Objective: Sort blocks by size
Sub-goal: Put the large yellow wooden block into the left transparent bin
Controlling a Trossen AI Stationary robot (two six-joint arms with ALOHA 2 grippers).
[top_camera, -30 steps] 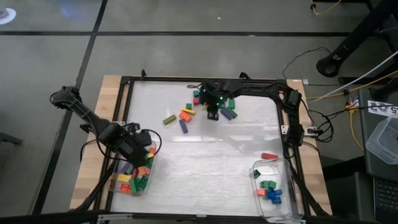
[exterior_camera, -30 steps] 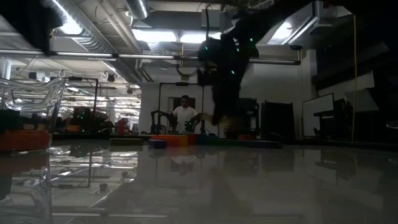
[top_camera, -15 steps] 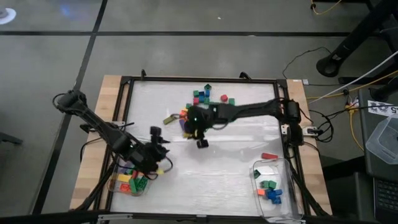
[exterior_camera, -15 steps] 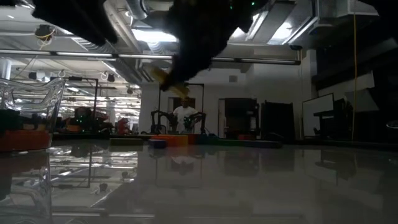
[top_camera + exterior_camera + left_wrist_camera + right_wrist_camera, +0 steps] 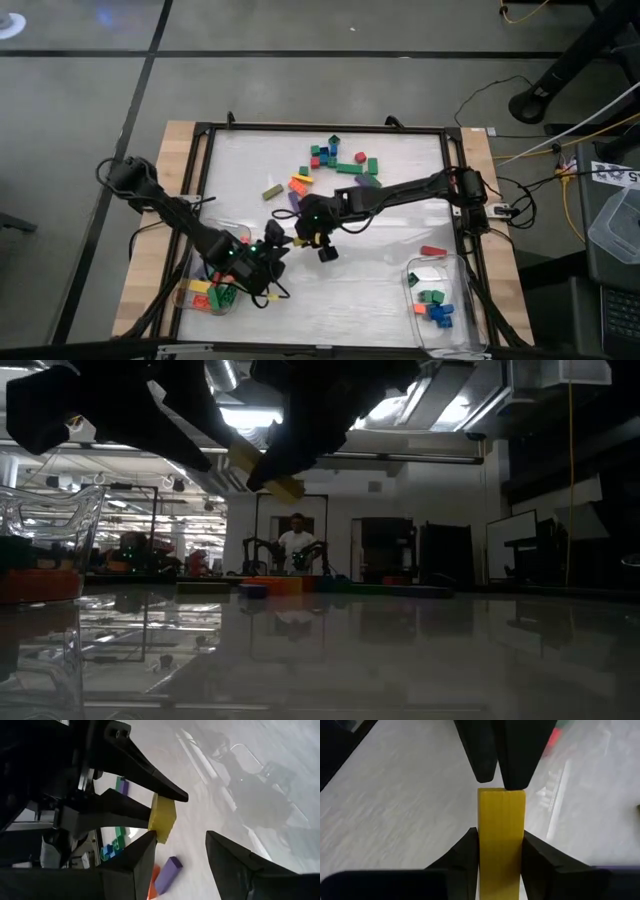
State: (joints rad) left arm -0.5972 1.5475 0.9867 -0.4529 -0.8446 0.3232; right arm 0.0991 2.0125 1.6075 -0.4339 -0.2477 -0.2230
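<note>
Right gripper (image 5: 500, 855): clamped on a long yellow block (image 5: 501, 840), fingers pressing both of its long sides; it hangs above the middle of the table, seen in the high view at (image 5: 318, 232).
Yellow block: held clear of the table top, one end sticking out past the right fingertips; the left wrist view shows it as a yellow piece (image 5: 163, 817) pinched between two dark fingers.
Left gripper (image 5: 180, 845): jaws apart with nothing between them, hovering just beside the right gripper, at the inner edge of the left tub; in the high view it sits at (image 5: 262, 262).
Left tub (image 5: 192, 298): clear plastic, near the table's front left corner, holding green, red, yellow and orange blocks.
Right tub (image 5: 450, 335): clear plastic, front right corner, with a few green, blue and orange blocks inside.
Loose blocks (image 5: 335, 158): a scatter of green, red, blue, orange and purple pieces toward the far side of the table (image 5: 380, 270); one red block (image 5: 432, 250) lies alone just beyond the right tub.
Purple block (image 5: 167, 875): lies flat on the table beyond the left gripper.
Background: a person (image 5: 297, 546) stands far behind the table.
</note>
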